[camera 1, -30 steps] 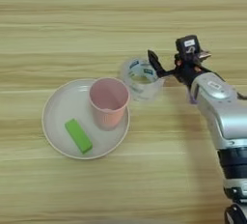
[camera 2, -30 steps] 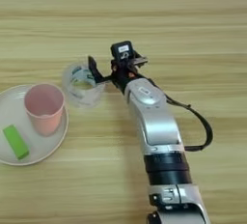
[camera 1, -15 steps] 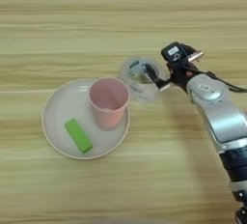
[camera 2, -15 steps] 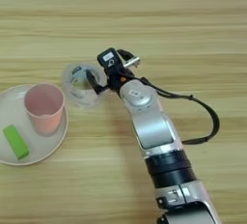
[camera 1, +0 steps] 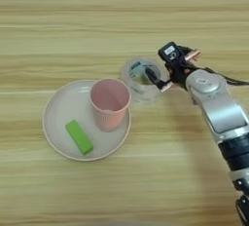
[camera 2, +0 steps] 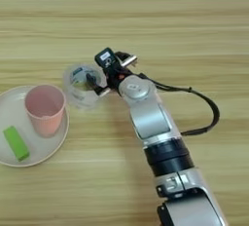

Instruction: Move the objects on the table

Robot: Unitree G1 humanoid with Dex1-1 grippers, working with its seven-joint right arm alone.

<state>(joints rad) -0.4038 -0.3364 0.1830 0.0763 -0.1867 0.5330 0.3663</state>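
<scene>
The clear tape roll (camera 1: 132, 76) with its green-white label lies flat just right of the pale round plate (camera 1: 57, 117). On the plate, the pink paper cup (camera 1: 110, 104) stands upright and the green rectangular block (camera 1: 79, 136) lies near the front. My right gripper (camera 1: 158, 80) is at the roll's right side. One black finger (camera 1: 150, 75) reaches inside the ring and the other sits outside its right wall, but the gripper is still open. The purple block is out of view.
My silver forearm (camera 2: 148, 118) runs from the bottom right up to the roll, with a black cable (camera 2: 210, 109) looping to its right. Bare wood-grain table (camera 1: 73, 20) lies behind and to the left.
My gripper has moved down onto the roll's right wall, and its fingers have stayed open. The roll, cup, block and plate have stayed put.
</scene>
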